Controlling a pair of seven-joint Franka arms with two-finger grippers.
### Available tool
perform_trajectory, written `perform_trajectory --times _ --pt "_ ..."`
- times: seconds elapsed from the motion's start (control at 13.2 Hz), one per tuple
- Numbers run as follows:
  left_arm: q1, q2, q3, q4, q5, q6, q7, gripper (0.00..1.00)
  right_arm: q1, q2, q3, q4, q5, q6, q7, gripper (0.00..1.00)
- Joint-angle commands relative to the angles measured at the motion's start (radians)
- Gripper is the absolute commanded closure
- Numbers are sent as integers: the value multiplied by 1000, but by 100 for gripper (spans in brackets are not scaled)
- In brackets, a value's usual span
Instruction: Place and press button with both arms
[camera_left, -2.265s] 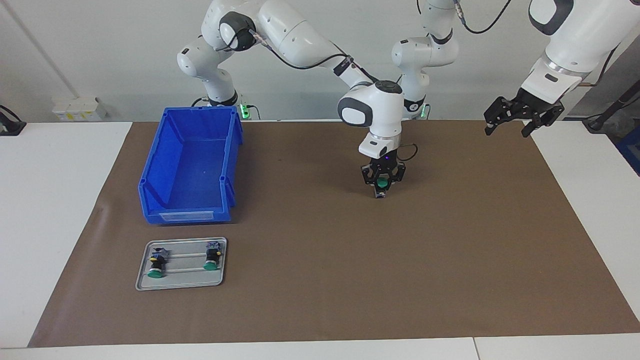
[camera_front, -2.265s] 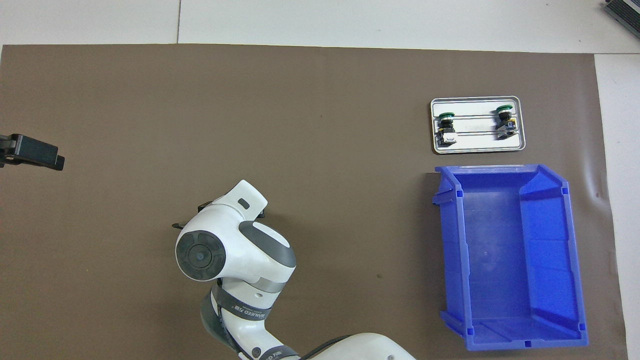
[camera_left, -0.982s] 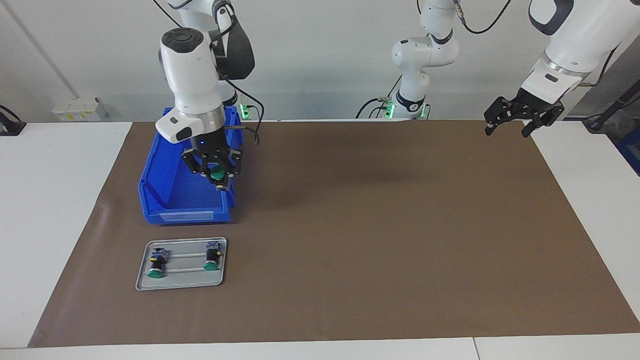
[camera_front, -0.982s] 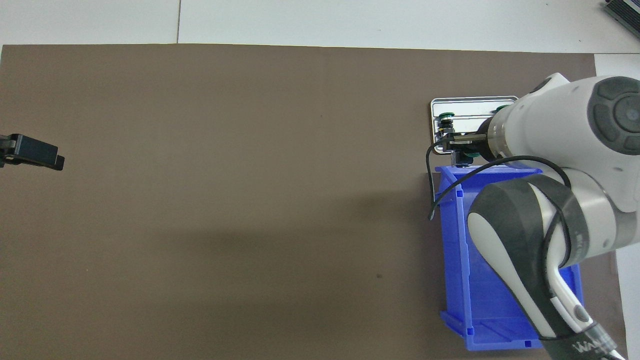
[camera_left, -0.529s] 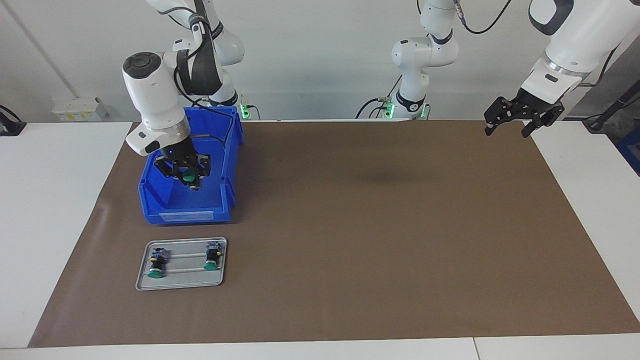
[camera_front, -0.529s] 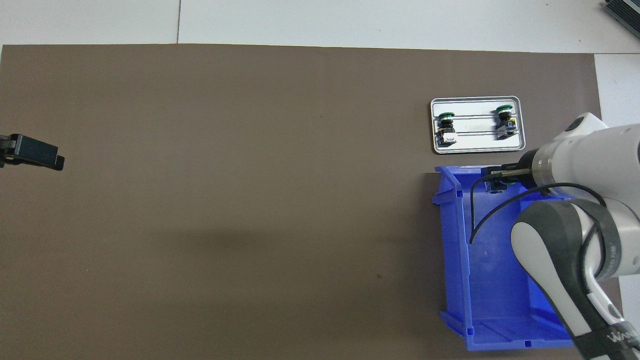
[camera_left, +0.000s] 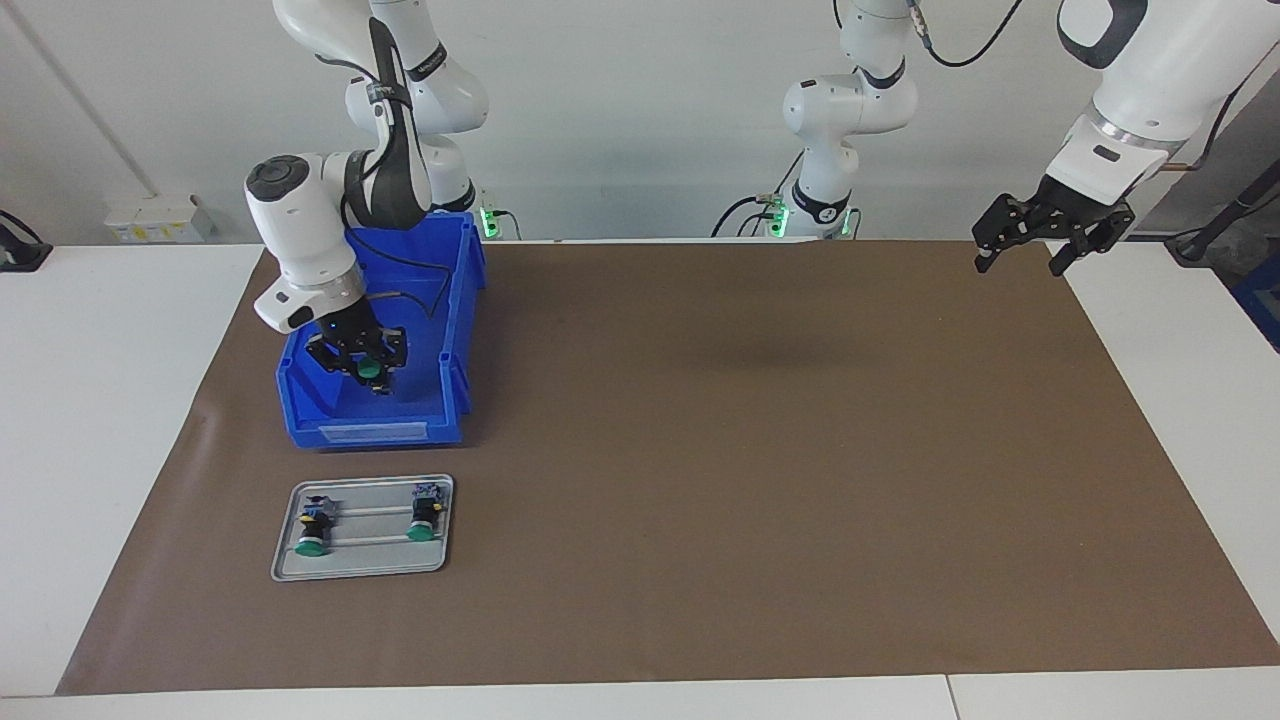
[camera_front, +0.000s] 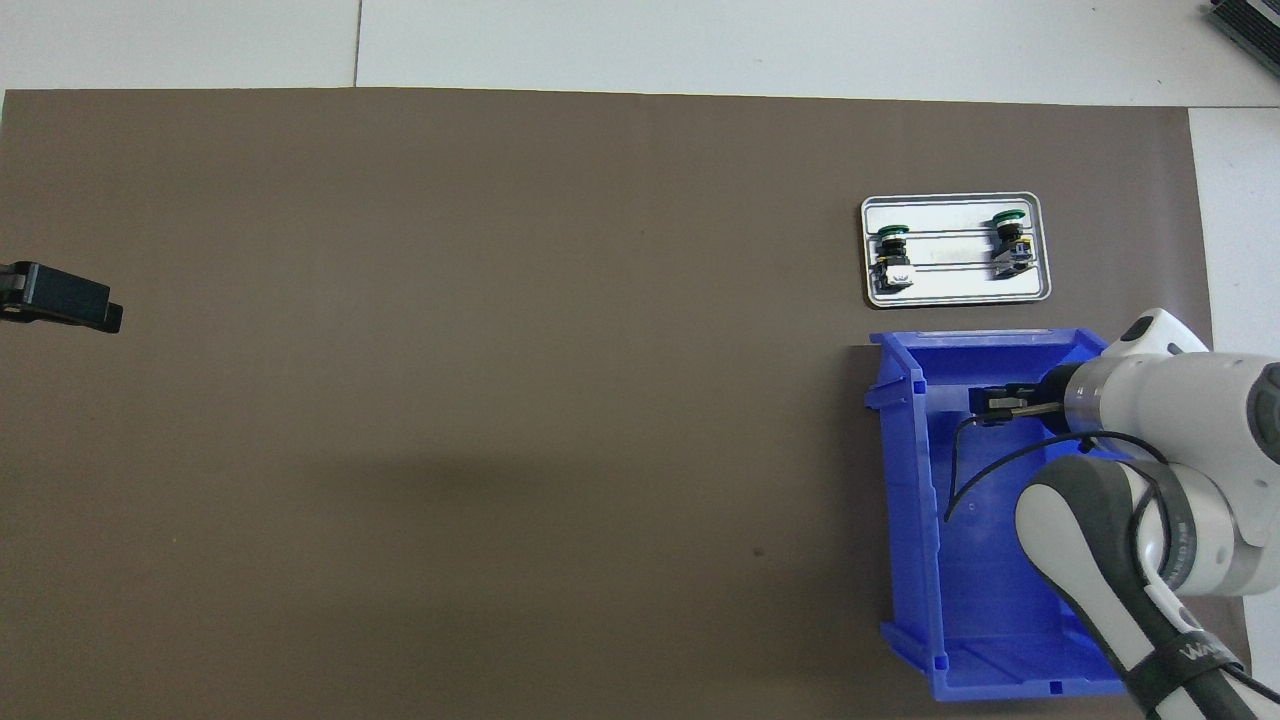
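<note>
My right gripper (camera_left: 368, 372) has its jaws closed on the green-capped push-button with the black body (camera_left: 370, 369). Over the last couple of seconds I carried it from mid-worktop across to the right arm's end, and it now hangs low inside the open blue plastic bin (camera_left: 300, 385), lower than half a second ago. I cannot tell if it touches the bin floor. I read this as the drop-off nearly done; release comes next.

The shallow grey metal tray (camera_left: 285, 565), farther from the robots than the bin and just beside it, holds two more green-capped buttons (camera_left: 311, 545), unmoved.

My left gripper (camera_left: 1034, 232) waits over the worktop's edge at its own end, jaws spread, holding nothing, barely shifted.
</note>
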Motion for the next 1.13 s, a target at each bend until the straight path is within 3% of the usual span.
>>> perform_trajectory --times 0.0,0.23,0.3,0.38,0.45,0.68,1.06 --pt "-3 -41 0 -22 19 7 9 0 -11 -20 7 -53 37 40 -41 100" --pt "-5 -37 -2 -5 21 -25 11 0 -9 -2 7 -75 37 76 -33 96" --pt "-3 -35 -2 -1 21 -31 11 0 -9 0 7 -72 35 74 -27 67" --pt "-2 -35 -2 -2 21 -33 11 0 -9 2 7 -69 37 74 -19 19" --pt "-3 -40 -3 -7 25 -32 8 0 -11 3 7 -63 35 74 -9 0" --pt "4 -49 -5 -30 27 -27 5 0 -6 5 7 -3 37 51 8 0" --pt "8 -49 -2 -30 27 -25 5 0 -1 8 4 187 31 -111 91 0"
